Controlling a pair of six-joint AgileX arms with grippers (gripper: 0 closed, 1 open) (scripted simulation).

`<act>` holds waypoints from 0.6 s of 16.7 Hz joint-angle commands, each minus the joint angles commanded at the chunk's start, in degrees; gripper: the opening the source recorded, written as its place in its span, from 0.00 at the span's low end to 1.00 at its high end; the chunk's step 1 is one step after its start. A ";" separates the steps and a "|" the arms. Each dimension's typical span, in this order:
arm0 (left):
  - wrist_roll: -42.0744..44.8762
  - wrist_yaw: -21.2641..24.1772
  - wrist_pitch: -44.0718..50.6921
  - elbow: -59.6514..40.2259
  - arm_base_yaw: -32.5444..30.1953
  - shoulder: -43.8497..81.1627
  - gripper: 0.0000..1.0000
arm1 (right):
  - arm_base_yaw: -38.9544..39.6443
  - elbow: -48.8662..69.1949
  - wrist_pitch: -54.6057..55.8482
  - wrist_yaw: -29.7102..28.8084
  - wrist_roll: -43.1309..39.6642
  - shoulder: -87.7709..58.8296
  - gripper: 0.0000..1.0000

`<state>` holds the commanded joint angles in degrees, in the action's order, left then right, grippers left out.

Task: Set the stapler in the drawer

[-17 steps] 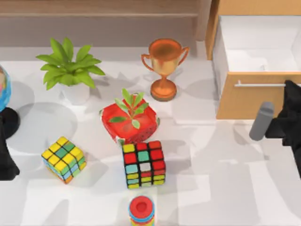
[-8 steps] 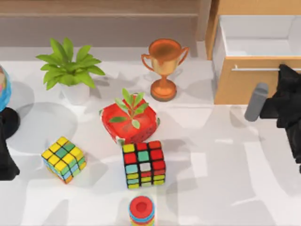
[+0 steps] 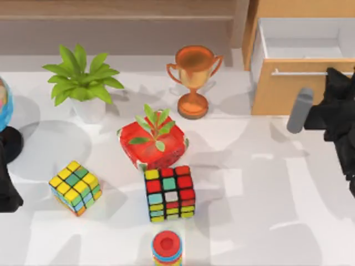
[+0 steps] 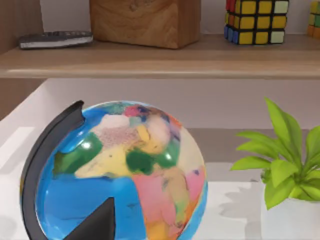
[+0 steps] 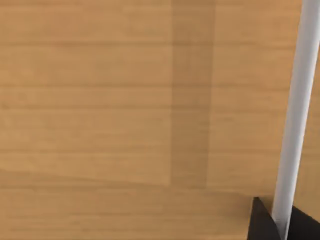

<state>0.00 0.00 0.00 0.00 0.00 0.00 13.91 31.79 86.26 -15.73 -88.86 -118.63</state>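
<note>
My right gripper [image 3: 339, 94] is up against the drawer [image 3: 288, 91] front, at its handle. My left arm [image 3: 6, 183] sits parked at the table's left edge.

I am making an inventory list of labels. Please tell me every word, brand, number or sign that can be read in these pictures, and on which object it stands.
None can be read.
Globe: coloured patches, no place names.
Trophy: no inscription.
Drawer front: plain wood.
</note>
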 joint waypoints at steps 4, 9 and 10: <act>0.00 0.00 0.00 0.00 0.00 0.00 1.00 | -0.92 4.61 -2.56 0.65 -0.11 -1.79 0.00; 0.00 0.00 0.00 0.00 0.00 0.00 1.00 | -2.26 13.05 -7.88 2.35 -0.08 -5.36 0.00; 0.00 0.00 0.00 0.00 0.00 0.00 1.00 | -2.49 14.20 -8.55 2.53 -0.08 -5.77 0.00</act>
<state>0.00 0.00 0.00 0.00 0.00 0.00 11.43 45.98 77.71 -13.19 -88.94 -124.40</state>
